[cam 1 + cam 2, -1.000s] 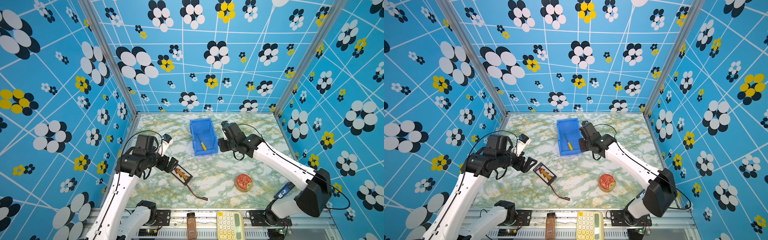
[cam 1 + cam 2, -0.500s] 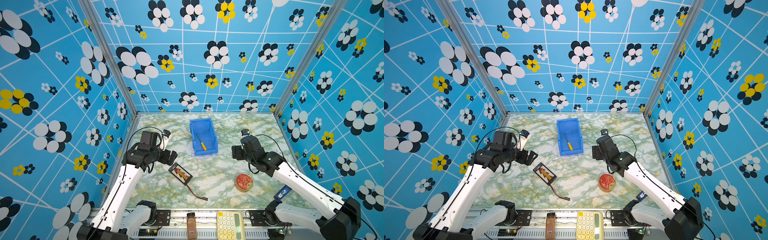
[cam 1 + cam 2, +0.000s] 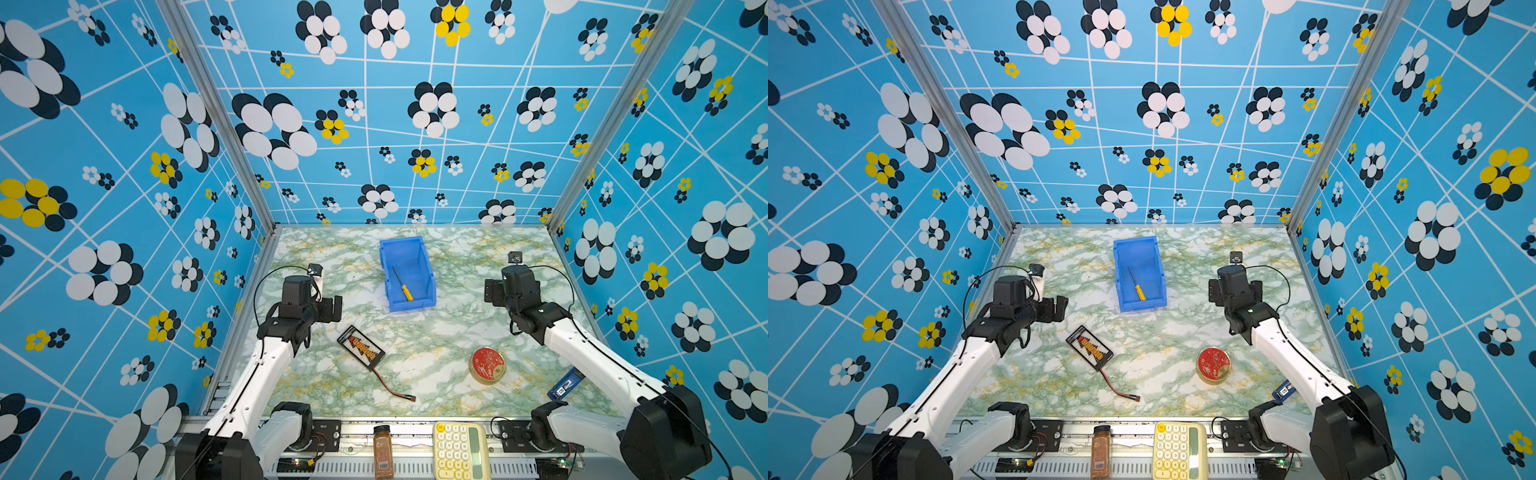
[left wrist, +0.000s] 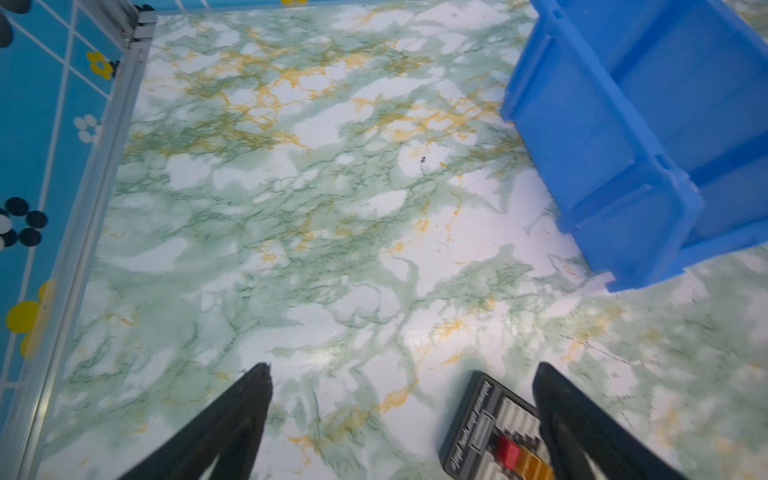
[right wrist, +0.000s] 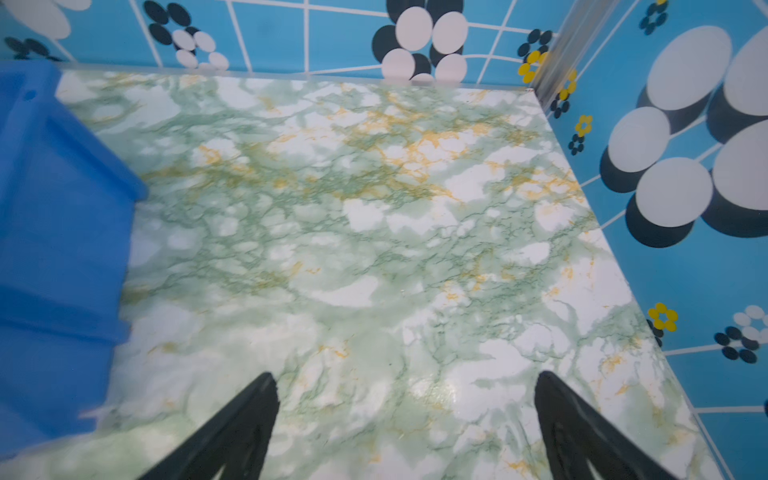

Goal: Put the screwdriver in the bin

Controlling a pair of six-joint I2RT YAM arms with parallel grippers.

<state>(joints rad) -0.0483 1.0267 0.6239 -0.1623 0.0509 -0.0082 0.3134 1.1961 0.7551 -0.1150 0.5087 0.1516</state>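
The yellow-handled screwdriver (image 3: 403,286) (image 3: 1137,286) lies loose on the floor of the blue bin (image 3: 411,306) (image 3: 1142,306), shaft pointing to the back, in both top views. My right gripper (image 3: 513,287) (image 3: 1235,289) hovers to the right of the bin, well apart from it, open and empty. Its wrist view shows the right gripper (image 5: 405,378) over bare marble with the bin (image 5: 54,249) wall at one side. My left gripper (image 3: 332,309) (image 3: 1059,307) is open and empty, left of the bin. The left gripper (image 4: 403,370) and the bin (image 4: 615,158) show in the left wrist view.
A black battery pack (image 3: 360,348) (image 4: 494,432) with a red wire (image 3: 392,388) lies near the left gripper. A round red tin (image 3: 487,365) and a blue stick (image 3: 565,384) lie front right. A spice jar (image 3: 382,451) and calculator (image 3: 459,451) rest on the front rail.
My right gripper has drawn back from the bin to the right and its jaws have widened. The left arm has shifted a little. The screwdriver has stayed in the bin.
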